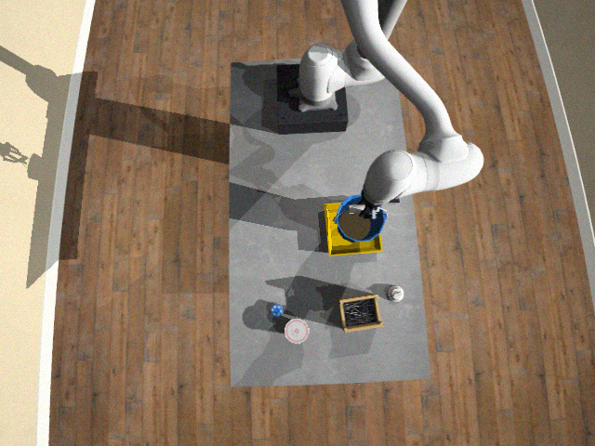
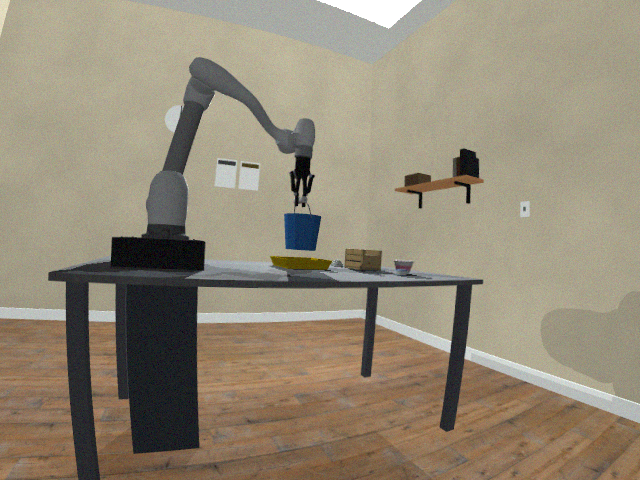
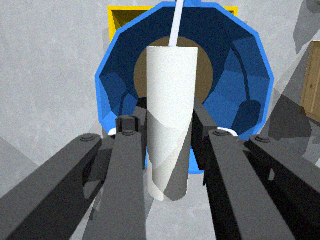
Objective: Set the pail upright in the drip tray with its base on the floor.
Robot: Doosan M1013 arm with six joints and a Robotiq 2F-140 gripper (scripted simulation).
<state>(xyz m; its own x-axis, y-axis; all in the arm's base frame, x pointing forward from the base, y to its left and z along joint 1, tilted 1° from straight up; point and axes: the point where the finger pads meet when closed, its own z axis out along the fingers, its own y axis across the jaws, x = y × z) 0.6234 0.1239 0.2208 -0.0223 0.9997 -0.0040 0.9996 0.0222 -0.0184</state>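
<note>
A blue pail (image 2: 301,231) hangs upright from my gripper (image 2: 301,198), which is shut on the white grip of its wire handle (image 3: 169,120). The pail's base is a short way above the yellow drip tray (image 2: 300,262) and does not touch it. From above, the pail (image 1: 360,218) hangs over the tray (image 1: 352,230), toward its far right part. In the wrist view I look down into the pail (image 3: 185,85), with a corner of the tray (image 3: 125,17) showing beyond its rim.
Further along the table stand a wooden crate of dark bits (image 1: 361,312), a small white jar (image 1: 394,293), a pink-rimmed bowl (image 1: 296,330) and a small blue ball (image 1: 276,310). The arm's black base (image 1: 312,103) is at the far end.
</note>
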